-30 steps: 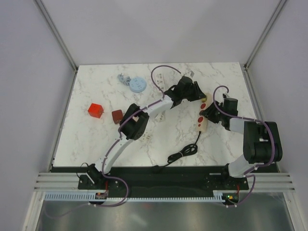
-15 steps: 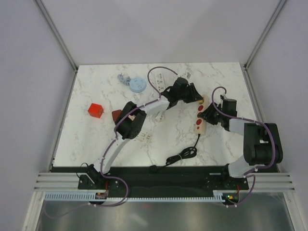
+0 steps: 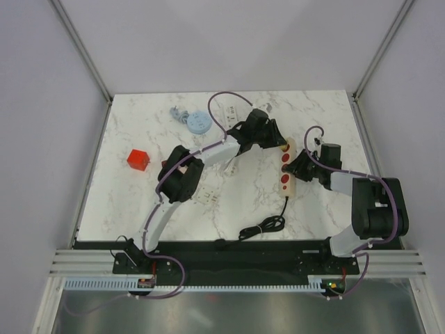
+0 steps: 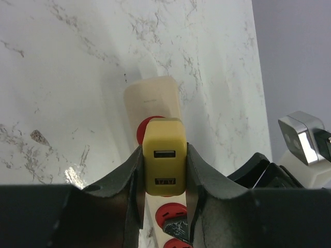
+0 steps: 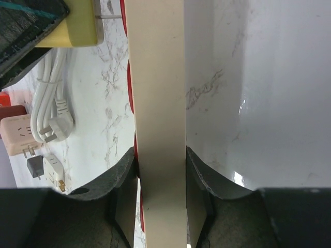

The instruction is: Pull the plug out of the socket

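You've got the left gripper [image 4: 163,157] clamped on the yellow plug [image 4: 164,164], which sits just off the power strip's [image 5: 158,103] far end with a pin showing across the gap. Your right gripper [image 5: 160,157] pinches the strip's socket face and underside.

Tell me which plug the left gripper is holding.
The yellow plug, clamped in the left gripper at the cream power strip. The white corded plug lies loose on the table, ungripped.

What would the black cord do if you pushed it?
It is probably floppy: the cord lies in loose loops, not a straight line. It looks thin, so it is likely light and would slide easily. One end joins the strip, so it would probably trail after the strip if that moved.
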